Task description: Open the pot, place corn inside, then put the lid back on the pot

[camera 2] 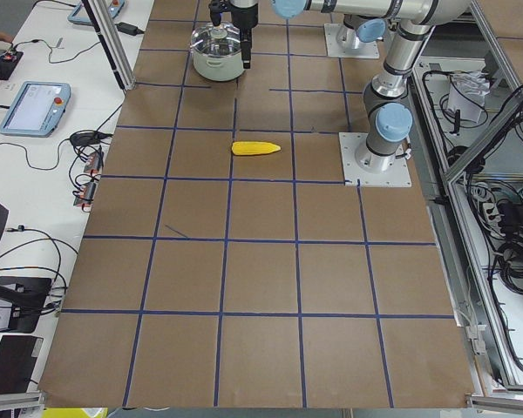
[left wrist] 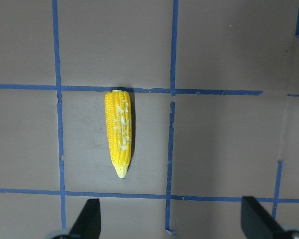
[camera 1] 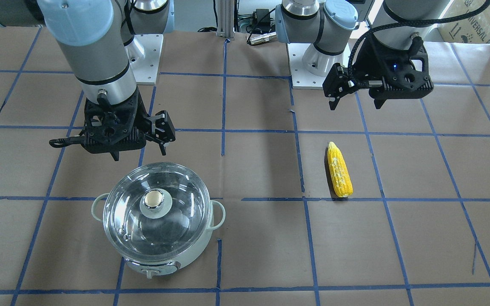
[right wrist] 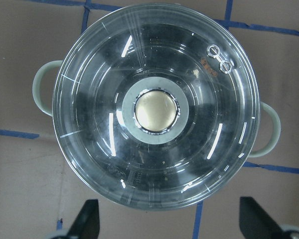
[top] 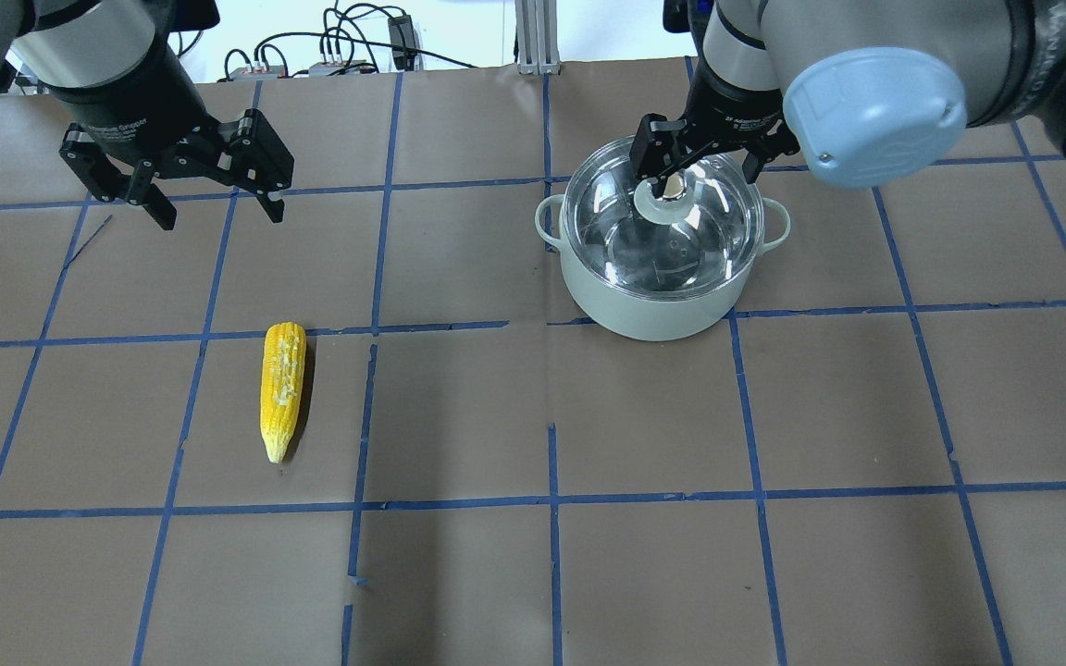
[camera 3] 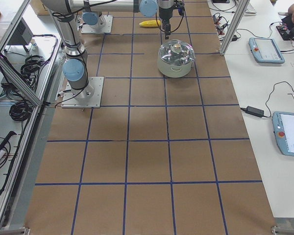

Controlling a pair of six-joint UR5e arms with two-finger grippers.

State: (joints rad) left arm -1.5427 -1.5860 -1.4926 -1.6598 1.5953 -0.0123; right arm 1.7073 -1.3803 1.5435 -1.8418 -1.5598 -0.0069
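Brown table (top: 644,573): corn (top: 282,388) lies flat, tip toward the robot (camera 1: 313,55).

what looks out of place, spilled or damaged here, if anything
Nothing stands out. The lid sits centred on the pot, and the corn lies flat on the table, whole, well apart from the pot.

lid (right wrist: 156,110): clear glossy glass | pot (top: 644,313): smooth matt | table (top: 459,407): matt paper
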